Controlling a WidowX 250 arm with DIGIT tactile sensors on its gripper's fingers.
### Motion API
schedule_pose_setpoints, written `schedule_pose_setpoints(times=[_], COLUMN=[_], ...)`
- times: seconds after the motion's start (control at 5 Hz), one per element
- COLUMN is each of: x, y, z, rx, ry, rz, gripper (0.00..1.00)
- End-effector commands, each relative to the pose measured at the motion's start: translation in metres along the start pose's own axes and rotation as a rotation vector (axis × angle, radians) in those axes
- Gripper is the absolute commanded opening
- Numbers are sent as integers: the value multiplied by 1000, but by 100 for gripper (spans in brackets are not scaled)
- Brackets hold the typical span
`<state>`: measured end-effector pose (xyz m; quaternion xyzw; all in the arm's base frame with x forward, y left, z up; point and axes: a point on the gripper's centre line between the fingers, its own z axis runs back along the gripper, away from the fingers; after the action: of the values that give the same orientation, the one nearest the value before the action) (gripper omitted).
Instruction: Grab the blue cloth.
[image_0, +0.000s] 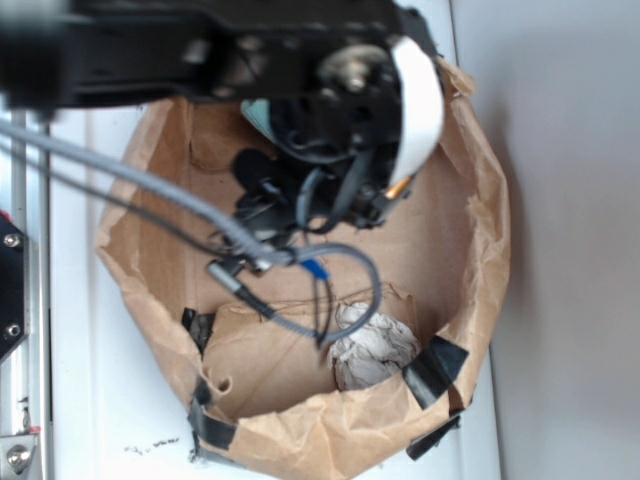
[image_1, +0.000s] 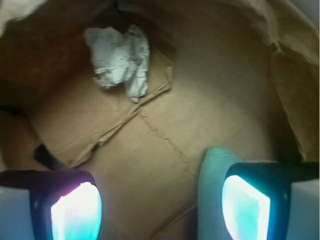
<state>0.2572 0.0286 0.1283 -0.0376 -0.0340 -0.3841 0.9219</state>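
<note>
The blue cloth (image_1: 212, 192) is a teal fuzzy strip lying on the brown paper floor, right against the inner side of my right finger (image_1: 245, 207). In the exterior view only a small teal patch of the blue cloth (image_0: 258, 115) shows behind the black arm. My gripper (image_1: 160, 200) is open, its fingers wide apart, with bare paper across most of the gap and the cloth's edge at the right. In the exterior view the gripper (image_0: 265, 190) hangs low inside the bag, mostly hidden by cables.
A brown paper bag (image_0: 480, 200) with high crumpled walls surrounds the gripper. A wrinkled off-white rag (image_1: 120, 62) (image_0: 375, 345) lies at the opposite end. Black tape (image_0: 435, 365) holds the bag's near corners. A loose cardboard flap (image_1: 100, 125) lies on the floor.
</note>
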Motion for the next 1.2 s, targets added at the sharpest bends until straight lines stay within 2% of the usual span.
schedule_pose_setpoints(times=[0.0, 0.2, 0.4, 0.6, 0.8, 1.0], x=[-15, -9, -13, -10, -7, -5], y=[16, 50, 86, 103, 106, 107], z=[-7, -18, -25, -37, -49, -43], rx=[48, 53, 83, 106, 148, 169], ry=[9, 34, 56, 86, 125, 95], rz=[-12, 28, 80, 97, 87, 73], gripper=[100, 100, 100, 100, 0, 0])
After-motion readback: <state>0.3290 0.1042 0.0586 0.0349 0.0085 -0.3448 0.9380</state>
